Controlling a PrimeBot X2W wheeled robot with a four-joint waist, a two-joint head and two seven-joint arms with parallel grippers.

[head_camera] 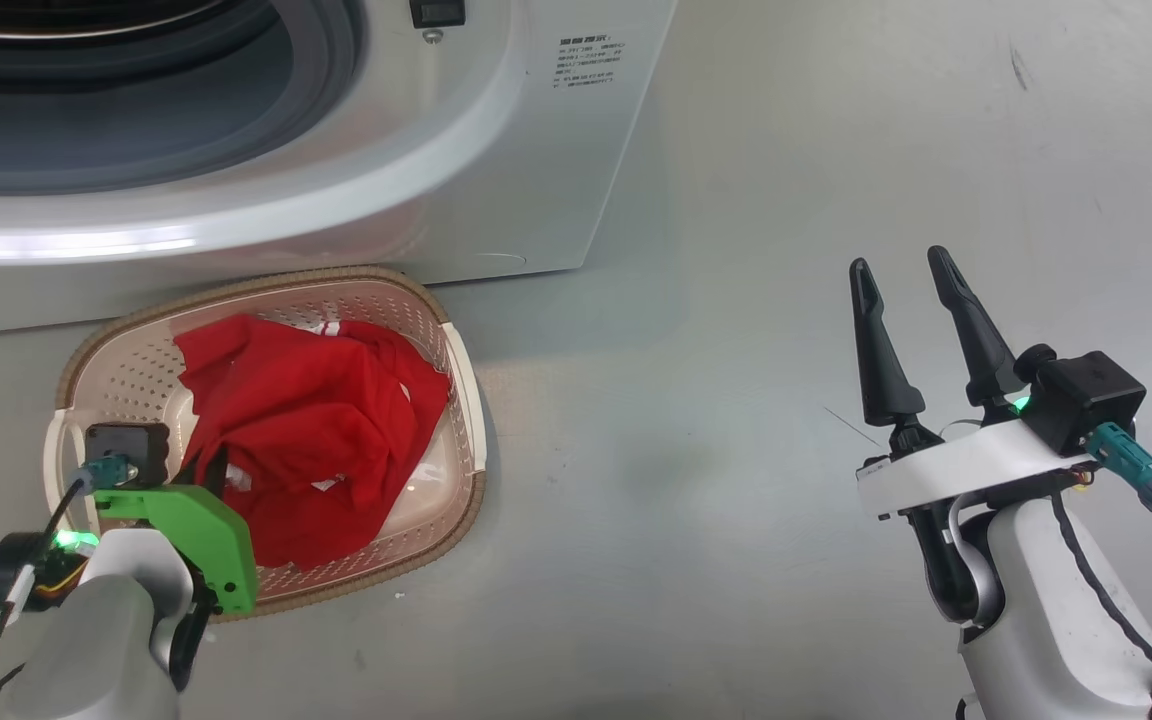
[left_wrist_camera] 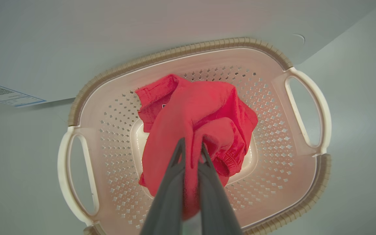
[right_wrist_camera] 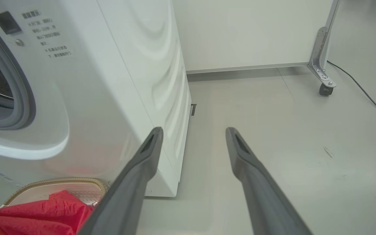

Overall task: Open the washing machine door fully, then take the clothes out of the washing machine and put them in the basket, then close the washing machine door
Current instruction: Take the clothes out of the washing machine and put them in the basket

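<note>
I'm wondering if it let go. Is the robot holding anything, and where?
The left gripper pinches a fold of the red clothes between its fingers, above the basket. The right gripper holds nothing.

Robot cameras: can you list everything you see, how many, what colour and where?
washing machine: one, white, behind the basket.
basket: one, cream with brown rim, on the floor.
clothes: one bundle, red, in the basket.
label: one, blue, low on the washing machine.
caster leg: one, metal, far by the wall.
cable: one, dark, on the floor.
left gripper: one, dark fingers, shut on the clothes.
right gripper: one, dark fingers, open, over the floor.
</note>
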